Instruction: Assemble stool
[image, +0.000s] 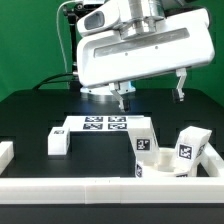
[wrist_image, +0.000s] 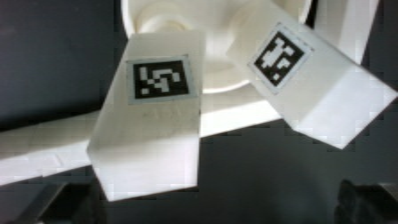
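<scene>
Hand (image: 153, 100): spread wide, holding nothing, hovering above surface (image: 30, 115).
Legs: nearest leg (image: 143, 148) at the exterior view's six o'clock from hand; second leg (image: 187, 148) at five o'clock, tilted.
Seat (image: 100, 92): between five and six o'clock.

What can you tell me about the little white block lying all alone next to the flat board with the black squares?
That leg is a short, chunky white block with squared edges, smooth like plastic. It lies flat on the black table, at the marker board's end on the exterior view's left; whether they touch is unclear. Nothing grips it.
</scene>
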